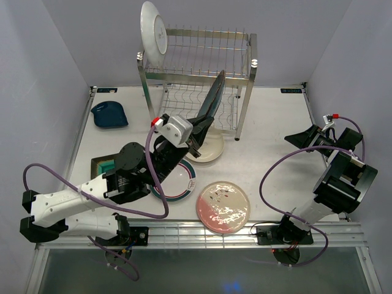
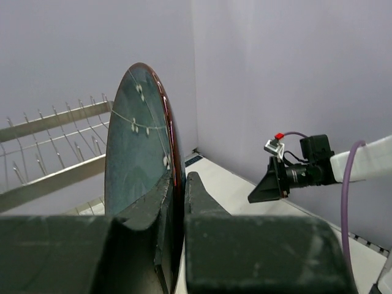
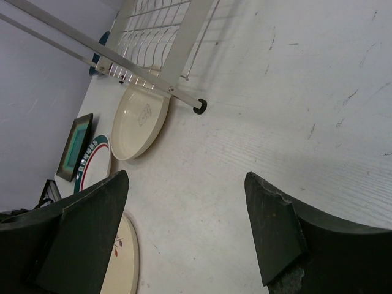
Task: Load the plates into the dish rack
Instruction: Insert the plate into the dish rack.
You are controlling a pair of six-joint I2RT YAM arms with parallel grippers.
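Note:
My left gripper [image 1: 199, 127] is shut on the lower edge of a dark teal plate with a reddish rim [image 1: 212, 101]. It holds the plate upright and edge-on in front of the steel dish rack's [image 1: 196, 76] lower tier. In the left wrist view the fingers clamp the plate [image 2: 138, 141] at its bottom, with the gripper [image 2: 179, 179] shut on it. A white plate [image 1: 153, 33] stands in the rack's top tier at the left. My right gripper [image 1: 304, 137] is open and empty at the right, and it also shows in its own wrist view [image 3: 187, 226] above the table, with the rack and several plates.
On the table lie a cream plate [image 1: 209, 150] by the rack's foot, a white plate with a green-red rim [image 1: 182, 182], a pink speckled plate [image 1: 223, 207], a square green plate [image 1: 103, 164] and a small dark blue plate [image 1: 110, 114]. Walls enclose the left, right and back.

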